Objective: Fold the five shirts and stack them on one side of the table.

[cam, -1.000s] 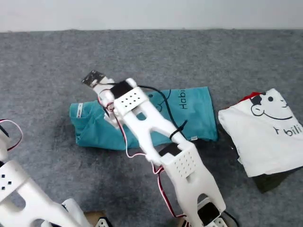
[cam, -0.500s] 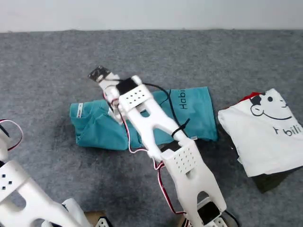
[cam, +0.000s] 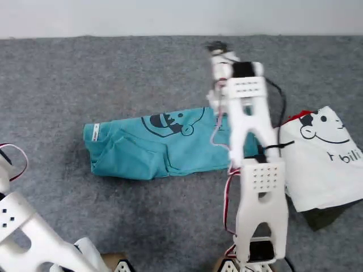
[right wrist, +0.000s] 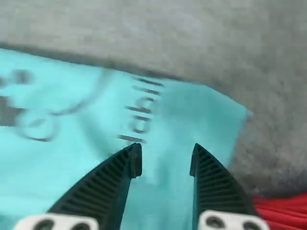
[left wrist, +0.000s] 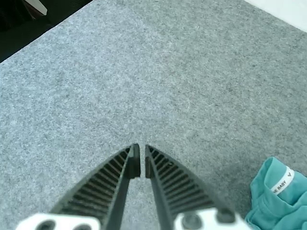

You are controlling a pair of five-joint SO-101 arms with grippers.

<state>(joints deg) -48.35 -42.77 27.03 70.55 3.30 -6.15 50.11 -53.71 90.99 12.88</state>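
Grey-felted table (cam: 68, 62): the teal shirt (cam: 147, 147) lay mid-table, half folded. Within the last second my right end effector (right wrist: 163, 160) swung from its left portion to its right edge, jaws apart and nothing held. Left end effector (left wrist: 142, 162) idle, jaws together. I judged the next fold pending.

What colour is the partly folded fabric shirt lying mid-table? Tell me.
Teal shirt, with a dark cartoon print; the high view shows it best.
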